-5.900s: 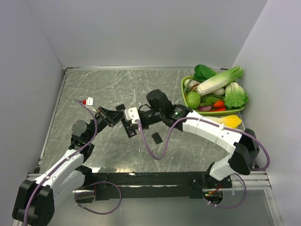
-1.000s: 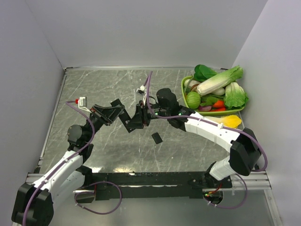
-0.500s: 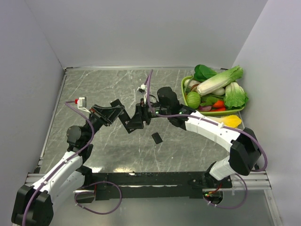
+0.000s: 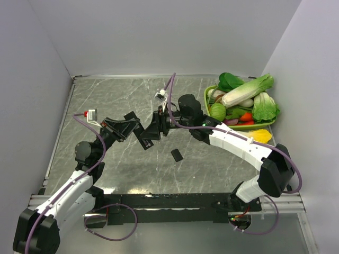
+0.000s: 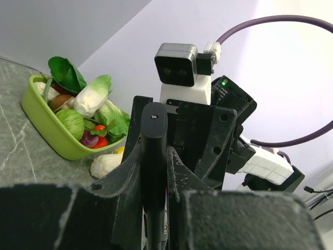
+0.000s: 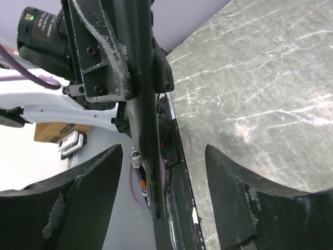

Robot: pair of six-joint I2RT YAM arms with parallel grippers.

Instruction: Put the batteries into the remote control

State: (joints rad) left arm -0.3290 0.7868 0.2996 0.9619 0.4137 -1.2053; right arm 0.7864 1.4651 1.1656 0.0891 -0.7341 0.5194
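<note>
Left arm rises from the near-left base, elbow bent. Left gripper (image 5: pixel 154 172) is clamped on the remote control (image 5: pixel 154 125), held flat above the table (image 4: pixel 106 100). Beyond, right gripper (image 6: pixel 164 156) faces it, fingers spread either side, gaps visible.

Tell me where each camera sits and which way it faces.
Top external: above and behind the robot, looking down on the table; the left arm and right arm show, the left gripper holding the remote up to the right gripper.
Left wrist: on the left arm, facing the right gripper; its own fingers clamp the remote.
Right wrist: on the right arm, facing the left gripper; its own open fingers flank the remote.
Shared: both wrist views show the remote; top and left wrist show the vegetable basket.
</note>
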